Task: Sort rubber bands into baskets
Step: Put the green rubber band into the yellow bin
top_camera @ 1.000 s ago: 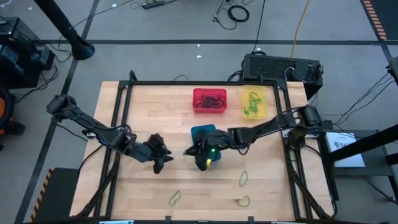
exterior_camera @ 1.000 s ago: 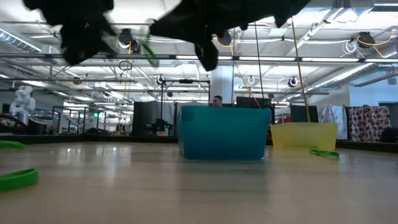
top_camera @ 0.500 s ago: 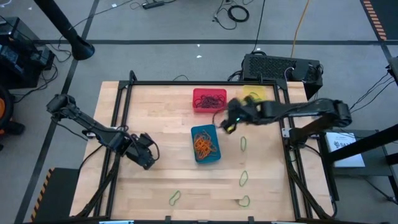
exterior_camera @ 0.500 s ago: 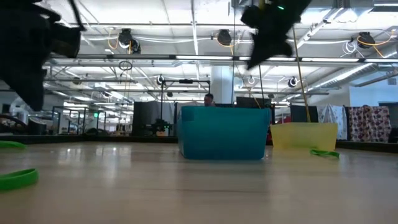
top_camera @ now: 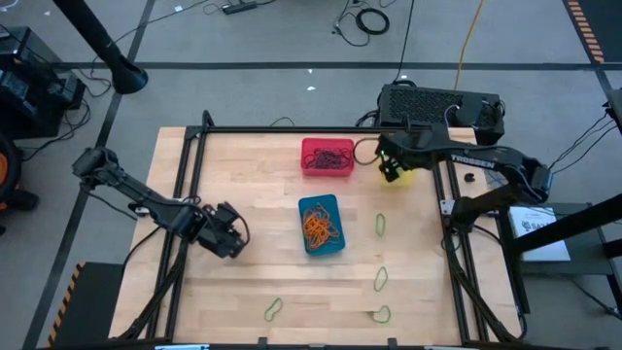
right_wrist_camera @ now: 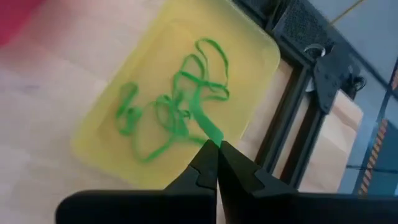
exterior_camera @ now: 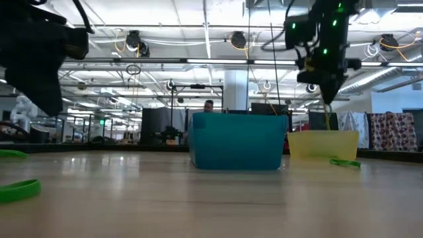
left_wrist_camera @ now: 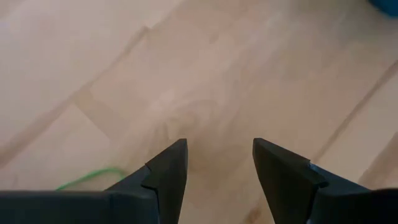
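A thin green rubber band (right_wrist_camera: pixel 210 132) is pinched between the closed tips of the right gripper (right_wrist_camera: pixel 217 149), which hangs over the yellow rounded-corner plastic basket (right_wrist_camera: pixel 261 53) at the far right of the wooden table (top_camera: pixel 243 165); in the right wrist view the band's free end trails from the tips toward a tangle of green rubber bands (right_wrist_camera: pixel 174 106) already lying in that tub. From above, the right gripper (top_camera: pixel 391 167) sits at the yellow basket's (top_camera: pixel 405 175) near-left edge, just beside the red plastic basket (top_camera: pixel 328 157), which holds dark bands (top_camera: pixel 328 158). Nearer the table's middle stands the blue plastic basket (top_camera: pixel 322 225) with a heap of orange bands (top_camera: pixel 319 226) inside. Four loose green bands lie on the bare wood: one right of the blue basket (top_camera: pixel 380 225), one farther toward the front (top_camera: pixel 380 280), and two near the front edge (top_camera: pixel 274 310) (top_camera: pixel 381 314). The left gripper (top_camera: pixel 226 231) hovers well to the left of the blue basket, its two dark fingers (left_wrist_camera: pixel 168 171) spread apart with nothing between them, only wood below and a green strand (left_wrist_camera: pixel 87 179) at the side.
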`<state>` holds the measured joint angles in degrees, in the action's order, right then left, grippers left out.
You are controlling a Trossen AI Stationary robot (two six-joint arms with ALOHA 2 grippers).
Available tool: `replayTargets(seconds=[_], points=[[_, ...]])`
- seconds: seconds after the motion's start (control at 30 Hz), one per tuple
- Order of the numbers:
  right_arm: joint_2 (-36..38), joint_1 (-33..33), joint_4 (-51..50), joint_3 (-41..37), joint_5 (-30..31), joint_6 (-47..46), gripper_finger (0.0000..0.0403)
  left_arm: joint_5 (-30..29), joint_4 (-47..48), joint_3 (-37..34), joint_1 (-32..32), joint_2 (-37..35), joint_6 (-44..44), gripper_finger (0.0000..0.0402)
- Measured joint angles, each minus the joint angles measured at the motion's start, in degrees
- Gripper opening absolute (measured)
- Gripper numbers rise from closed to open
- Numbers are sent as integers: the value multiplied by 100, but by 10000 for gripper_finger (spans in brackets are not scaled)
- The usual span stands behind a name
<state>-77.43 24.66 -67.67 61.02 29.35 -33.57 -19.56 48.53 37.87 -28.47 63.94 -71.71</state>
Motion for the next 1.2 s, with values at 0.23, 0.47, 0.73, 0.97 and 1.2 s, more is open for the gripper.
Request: replayTargets(seconds=[0.23, 0.47, 0.73, 0.97, 1.2], points=[[-61, 768, 564, -345, -248, 775, 0, -154, 17, -2, 498, -2, -113, 189], [-58, 1058, 1022, -370, -352, 1324, 1, -162, 0, -2, 981, -2, -128, 189], [-58, 1248, 959, -370, -591, 1501, 63, -170, 0, -2, 1288, -2, -87, 189], [-58, 1235, 828, -354, -1264, 1377, 117, -159, -2, -2, 1314, -2, 10, 189], [227, 410, 820, -333, -3246, 787, 130, 56, -11, -3, 1310, -2, 14, 189]])
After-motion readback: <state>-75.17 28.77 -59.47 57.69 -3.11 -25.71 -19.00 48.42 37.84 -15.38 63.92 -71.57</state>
